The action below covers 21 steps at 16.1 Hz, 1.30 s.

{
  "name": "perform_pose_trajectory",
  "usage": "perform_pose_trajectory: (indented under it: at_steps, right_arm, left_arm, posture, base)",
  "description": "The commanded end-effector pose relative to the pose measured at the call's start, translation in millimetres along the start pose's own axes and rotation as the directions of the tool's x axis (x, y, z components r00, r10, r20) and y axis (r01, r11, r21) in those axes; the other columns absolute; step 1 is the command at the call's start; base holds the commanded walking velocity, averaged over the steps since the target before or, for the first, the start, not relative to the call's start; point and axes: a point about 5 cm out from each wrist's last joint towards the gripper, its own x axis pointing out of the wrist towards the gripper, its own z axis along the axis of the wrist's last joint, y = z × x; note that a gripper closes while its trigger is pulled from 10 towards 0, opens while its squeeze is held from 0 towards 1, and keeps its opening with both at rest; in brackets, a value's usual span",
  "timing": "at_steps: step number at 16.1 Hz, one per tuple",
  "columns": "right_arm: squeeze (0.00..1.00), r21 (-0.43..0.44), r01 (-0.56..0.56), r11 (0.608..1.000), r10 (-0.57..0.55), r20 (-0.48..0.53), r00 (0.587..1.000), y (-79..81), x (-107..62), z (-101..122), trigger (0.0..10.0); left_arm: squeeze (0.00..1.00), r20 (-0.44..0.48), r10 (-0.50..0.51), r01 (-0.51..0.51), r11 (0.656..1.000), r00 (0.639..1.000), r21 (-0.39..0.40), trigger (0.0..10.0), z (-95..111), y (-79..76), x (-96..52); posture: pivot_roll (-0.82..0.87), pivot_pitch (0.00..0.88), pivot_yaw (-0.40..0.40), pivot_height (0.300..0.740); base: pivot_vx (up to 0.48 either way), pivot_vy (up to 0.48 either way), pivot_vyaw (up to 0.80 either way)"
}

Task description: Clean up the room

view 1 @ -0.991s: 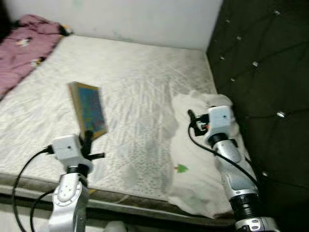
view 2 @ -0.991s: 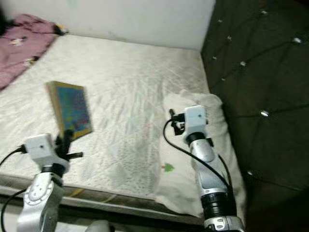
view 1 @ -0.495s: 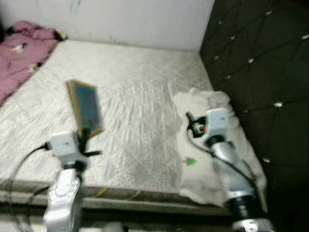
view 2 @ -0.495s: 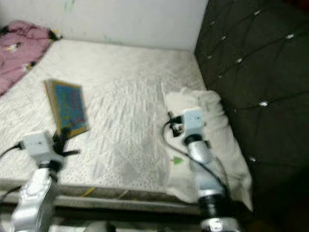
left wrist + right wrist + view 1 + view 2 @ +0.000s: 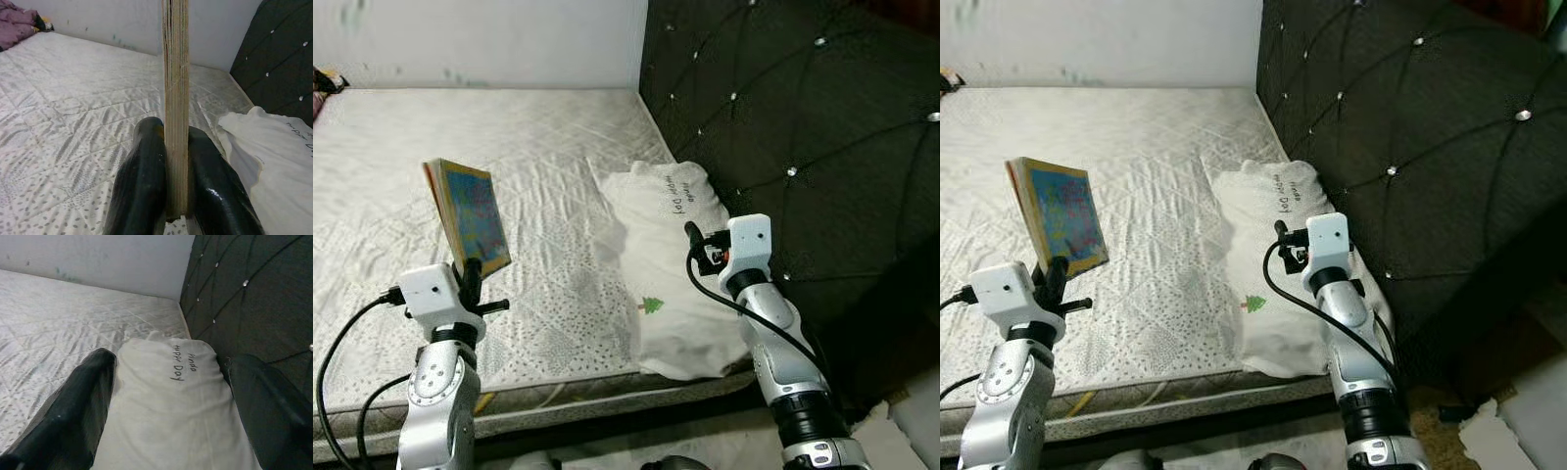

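Note:
My left gripper (image 5: pixel 472 276) is shut on the lower edge of a book (image 5: pixel 470 216) with a blue, colourful cover, held upright above the mattress (image 5: pixel 538 147). In the left wrist view the book's page edge (image 5: pixel 175 98) stands clamped between the two black fingers (image 5: pixel 142 186). My right gripper (image 5: pixel 695 245) is open and holds nothing; it hovers over a white pillow (image 5: pixel 666 245) lying beside the headboard. The right wrist view looks between the spread fingers (image 5: pixel 78 406) onto the pillow (image 5: pixel 171 396) and its handwritten lettering.
A dark tufted headboard (image 5: pixel 803 127) rises on the right. A white wall (image 5: pixel 489 39) runs behind the bed. The mattress's front edge (image 5: pixel 558 397) lies just before me. Pale debris (image 5: pixel 1508 421) lies on the floor at lower right.
The camera has swung to the right: the pink blanket has almost left the view and more headboard shows. The left gripper still holds the book upright; the right stays over the pillow.

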Motion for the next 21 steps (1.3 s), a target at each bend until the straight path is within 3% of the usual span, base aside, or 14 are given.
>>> perform_pose_trajectory:
  at_steps: [1, 4, 12, 21]
  right_arm:
    - [0.0, 0.004, -0.003, 1.0, 0.003, -0.002, 1.0, -0.5, 1.9, 2, 10.0]
    - [0.0, 0.009, -0.006, 1.0, 0.006, -0.006, 1.0, -1.6, 0.5, 1, 10.0]
    - [0.0, 0.001, -0.031, 1.0, 0.031, -0.01, 0.999, -7.0, -11.2, 4, 10.0]
    - [0.0, 0.01, -0.061, 0.998, 0.062, -0.012, 0.998, -6.5, -12.4, 8, 10.0]
  left_arm:
    - [0.0, 0.054, -0.008, 0.008, 1.0, 0.999, 0.003, 10.0, 12, -1.4, 4.0]
    - [0.0, 0.034, 0.02, -0.02, 1.0, 0.999, 0.013, 10.0, 8, 3.9, 1.8]
    - [0.0, 0.011, -0.02, 0.02, 0.999, 1.0, -0.039, 10.0, 5, -5.4, -6.4]
    - [0.0, 0.009, -0.015, 0.016, 0.999, 1.0, -0.045, 10.0, 5, -8.0, -4.4]
  posture:
    - [0.08, 0.0, -0.045, 0.74]
    - [0.08, 0.0, -0.048, 0.74]
    - [0.06, 0.048, -0.059, 0.74]
    - [0.05, 0.055, -0.063, 0.74]
  base:
    - [0.0, 0.0, 0.0]
    - [0.0, 0.0, 0.0]
    - [0.0, 0.0, 0.0]
    - [0.0, 0.0, 0.0]
